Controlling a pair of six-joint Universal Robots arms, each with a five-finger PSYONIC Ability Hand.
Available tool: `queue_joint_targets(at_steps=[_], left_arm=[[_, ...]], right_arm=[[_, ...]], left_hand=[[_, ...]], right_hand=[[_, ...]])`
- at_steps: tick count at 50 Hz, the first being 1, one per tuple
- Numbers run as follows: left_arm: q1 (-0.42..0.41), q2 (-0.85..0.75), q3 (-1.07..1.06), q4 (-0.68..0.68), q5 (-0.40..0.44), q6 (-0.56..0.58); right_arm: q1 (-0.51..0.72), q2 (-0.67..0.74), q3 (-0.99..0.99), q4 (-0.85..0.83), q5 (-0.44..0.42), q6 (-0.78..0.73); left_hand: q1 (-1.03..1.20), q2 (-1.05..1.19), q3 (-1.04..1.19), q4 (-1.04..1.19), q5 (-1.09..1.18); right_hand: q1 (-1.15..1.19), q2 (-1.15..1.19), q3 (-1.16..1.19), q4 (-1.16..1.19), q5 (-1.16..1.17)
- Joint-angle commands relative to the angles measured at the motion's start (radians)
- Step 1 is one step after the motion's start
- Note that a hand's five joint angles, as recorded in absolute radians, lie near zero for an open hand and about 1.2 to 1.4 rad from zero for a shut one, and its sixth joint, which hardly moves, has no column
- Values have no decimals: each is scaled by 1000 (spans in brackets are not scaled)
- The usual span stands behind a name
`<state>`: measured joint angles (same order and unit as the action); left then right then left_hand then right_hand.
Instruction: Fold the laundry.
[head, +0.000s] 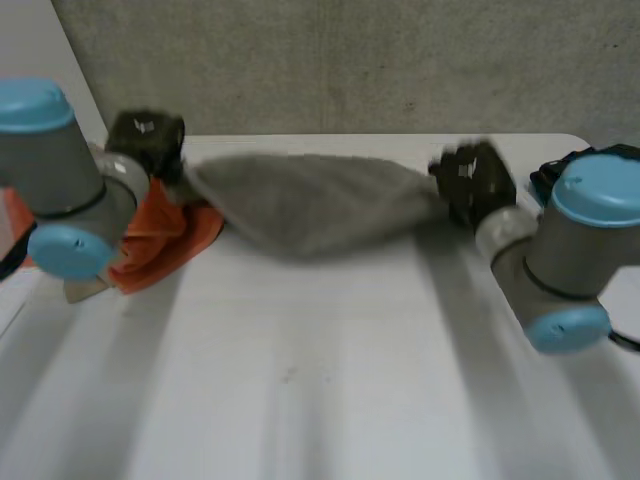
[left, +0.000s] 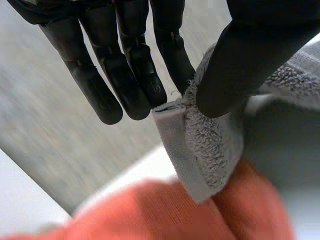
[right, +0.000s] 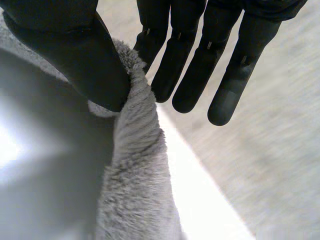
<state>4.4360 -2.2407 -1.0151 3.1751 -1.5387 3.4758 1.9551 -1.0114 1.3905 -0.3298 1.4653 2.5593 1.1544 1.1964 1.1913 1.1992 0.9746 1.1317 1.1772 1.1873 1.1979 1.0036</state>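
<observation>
A grey towel (head: 305, 200) hangs stretched between my two hands above the far part of the white table (head: 330, 370), sagging in the middle. My left hand (head: 150, 140) pinches its left corner: in the left wrist view the thumb (left: 240, 70) presses the hemmed grey towel corner (left: 195, 145) against a finger (left: 172, 55). My right hand (head: 478, 182) pinches the right corner; in the right wrist view its thumb (right: 85, 60) clamps the fluffy grey towel edge (right: 135, 165) against a finger (right: 155, 40).
An orange cloth (head: 160, 240) lies bunched on the table under my left arm, also seen below the towel corner as the orange cloth (left: 165, 215). A grey wall (head: 400, 60) stands behind the table's far edge.
</observation>
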Motion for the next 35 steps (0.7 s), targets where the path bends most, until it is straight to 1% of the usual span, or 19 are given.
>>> queue_joint_targets(at_steps=[1,3,5,10,11,14,15,18,19,21,22,27,35], left_arm=[[20,72,-163,-37,74,65],[19,98,-181,-46,86,71],[17,112,-189,-50,91,74],[13,145,-197,-53,91,72],[14,153,-197,-53,91,71],[14,168,-198,-55,91,71],[14,176,-198,-55,89,69],[17,196,-198,-55,88,69],[19,201,-197,-55,88,68],[19,210,-198,-55,88,63],[19,217,-198,-56,88,59],[19,222,-192,-56,88,42],[23,227,-191,-58,88,28]], right_arm=[[-55,-30,-4,305,-33,-156],[-61,-45,-62,377,-23,-125],[-58,-47,-111,420,-23,-96],[-58,-26,-303,554,-39,22],[-56,3,-377,607,-52,54],[-51,75,-496,692,-77,84],[-51,126,-571,753,-92,88],[-51,207,-686,842,-106,85],[-51,261,-759,901,-109,82],[-51,313,-821,949,-108,75],[-47,362,-873,995,-108,64],[-41,457,-924,1057,-108,18],[-33,499,-883,960,-86,-16]], left_hand=[[242,200,205,197,247],[242,200,205,197,247],[242,200,205,197,247],[242,200,205,197,247],[242,200,205,197,247],[242,200,205,197,247],[242,200,205,197,247],[242,200,205,197,247],[242,200,205,197,247],[242,200,205,197,247],[242,200,205,197,247],[242,200,205,197,247],[242,200,205,197,247]], right_hand=[[-412,-458,-468,-479,-459],[-557,-603,-613,-623,-604],[-616,-662,-672,-682,-663],[-622,-668,-678,-689,-669],[-602,-648,-658,-668,-649],[-590,-636,-646,-656,-637],[-590,-636,-646,-656,-637],[-590,-636,-646,-656,-637],[-584,-630,-640,-651,-631],[-555,-601,-611,-621,-602],[-537,-583,-593,-604,-584],[-526,-571,-581,-592,-572],[-529,-574,-584,-595,-575]])
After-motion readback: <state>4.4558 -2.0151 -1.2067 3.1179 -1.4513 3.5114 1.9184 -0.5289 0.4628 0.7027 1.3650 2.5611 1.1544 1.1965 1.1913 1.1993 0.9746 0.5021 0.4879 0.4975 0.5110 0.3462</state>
